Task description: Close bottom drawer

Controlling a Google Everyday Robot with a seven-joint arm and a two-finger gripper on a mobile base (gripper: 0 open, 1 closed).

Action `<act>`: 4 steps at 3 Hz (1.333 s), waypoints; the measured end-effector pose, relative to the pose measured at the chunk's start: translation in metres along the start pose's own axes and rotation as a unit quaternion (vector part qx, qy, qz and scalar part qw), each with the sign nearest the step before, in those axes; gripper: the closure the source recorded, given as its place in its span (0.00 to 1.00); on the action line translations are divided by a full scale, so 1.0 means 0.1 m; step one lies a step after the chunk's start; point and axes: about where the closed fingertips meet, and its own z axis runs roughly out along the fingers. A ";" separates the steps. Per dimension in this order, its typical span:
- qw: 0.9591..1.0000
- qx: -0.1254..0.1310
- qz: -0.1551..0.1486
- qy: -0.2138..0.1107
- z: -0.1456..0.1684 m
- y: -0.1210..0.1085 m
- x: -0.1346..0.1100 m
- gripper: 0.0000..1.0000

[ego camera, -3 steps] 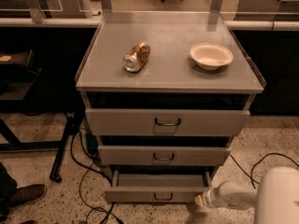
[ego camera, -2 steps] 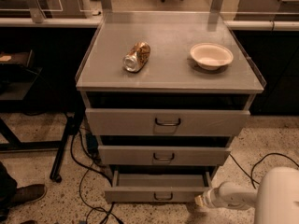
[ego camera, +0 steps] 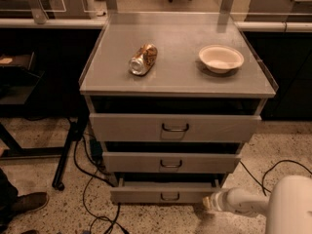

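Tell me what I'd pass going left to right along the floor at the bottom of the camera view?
Brown shoe → bottom drawer, pulled out a little → the robot's gripper, low down just off that drawer's right end.

Cabinet top [ego camera: 180, 79] — tipped can [ego camera: 143, 59], white bowl [ego camera: 221, 58] — tool [ego camera: 208, 202] low near floor [ego camera: 39, 174].

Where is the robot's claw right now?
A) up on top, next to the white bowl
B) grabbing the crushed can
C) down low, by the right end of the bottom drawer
C: the white claw sits near the floor at the right end of the grey metal bottom drawer, far below the crushed shiny can and the round white bowl on the grey cabinet top.
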 end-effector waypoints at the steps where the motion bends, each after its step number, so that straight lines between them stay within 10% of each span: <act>1: 0.998 0.019 0.018 -0.065 0.00 -0.15 -0.50 1.00; 4: 0.996 0.037 0.022 -0.074 0.18 -0.27 -0.60 1.00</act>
